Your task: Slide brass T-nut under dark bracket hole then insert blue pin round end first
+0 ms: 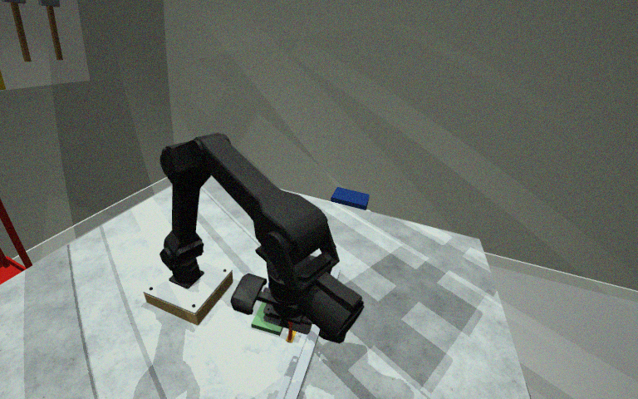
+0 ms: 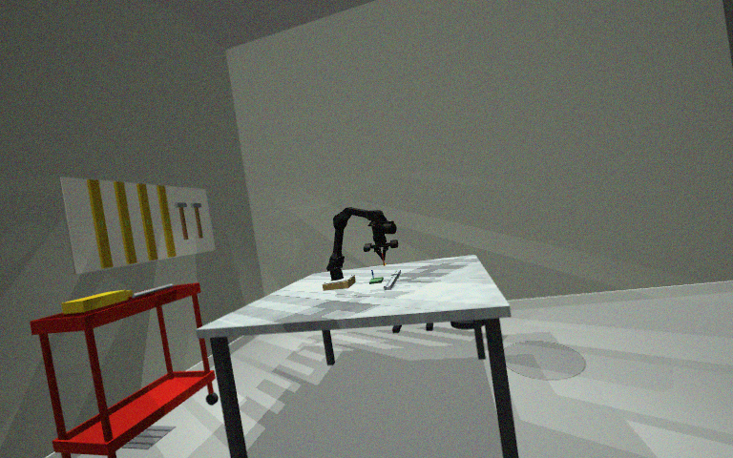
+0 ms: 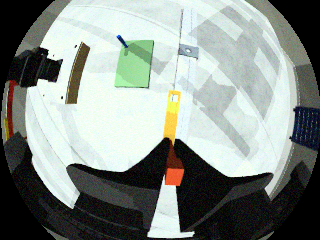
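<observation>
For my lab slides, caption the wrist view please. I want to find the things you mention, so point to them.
The gripper [image 3: 171, 143] grips the T-nut [image 3: 171, 114] by its orange handle [image 3: 174, 176]; beyond lie the green tray [image 3: 134, 67], blue pin [image 3: 122, 41] and bracketed rail [image 3: 187, 30].

Pale desk [image 1: 225, 362] [image 2: 432, 301] [image 3: 100, 125] with grey patches, green tray [image 1: 267, 324] [image 2: 376, 280] [image 3: 134, 67], blue pin [image 2: 372, 273] [image 3: 122, 41], orange handle [image 1: 290, 329] [image 2: 384, 259] [image 3: 174, 175], golden-yellow nut [image 3: 171, 120], black arm [image 1: 235, 174] [image 2: 338, 238] [image 3: 30, 67], red cart [image 1: 13, 230] [image 2: 93, 366].

blue pin [image 2: 372, 273] [image 3: 122, 41] jutting up from green tray [image 1: 266, 323] [image 2: 376, 280] [image 3: 134, 64], dark bracket [image 3: 188, 51] across rail [image 1: 301, 364] [image 2: 392, 280] [image 3: 187, 30]
</observation>
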